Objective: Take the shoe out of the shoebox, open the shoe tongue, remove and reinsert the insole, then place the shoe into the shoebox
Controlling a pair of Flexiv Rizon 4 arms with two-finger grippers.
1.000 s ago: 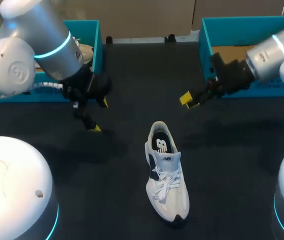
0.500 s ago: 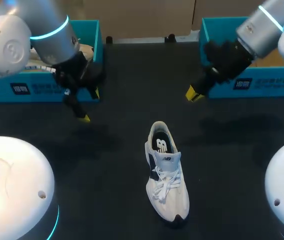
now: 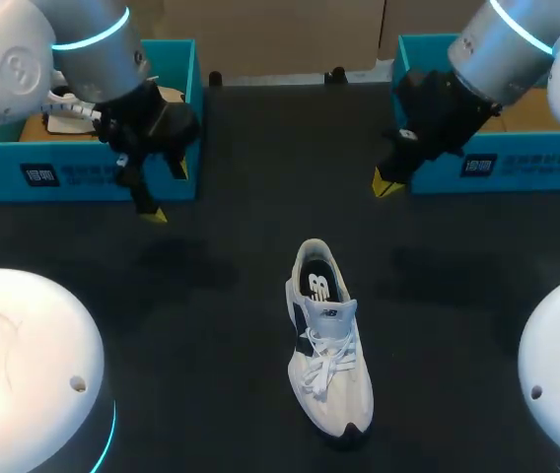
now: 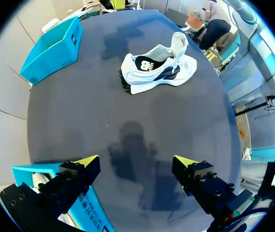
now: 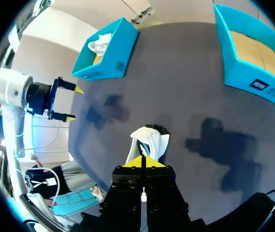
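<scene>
Both arms pulled up and away from mid-bench in that last second. The left gripper (image 3: pixel 167 191) hung spread wide and empty by the left shoebox (image 3: pixel 93 177), and the right gripper (image 3: pixel 386 184) was pinched closed on nothing beside the right shoebox (image 3: pixel 517 168). The white sneaker (image 3: pixel 326 340) lay alone on the bench (image 3: pixel 250 148), untouched. It looked like a reset between steps.

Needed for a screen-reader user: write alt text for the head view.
A white and navy lace-up sneaker stands upright in the middle of the black table, toe toward the robot. The open left end effector hangs beside the left teal cardboard shoebox, the shut right end effector beside the right teal cardboard shoebox, neither touching the sneaker.
</scene>
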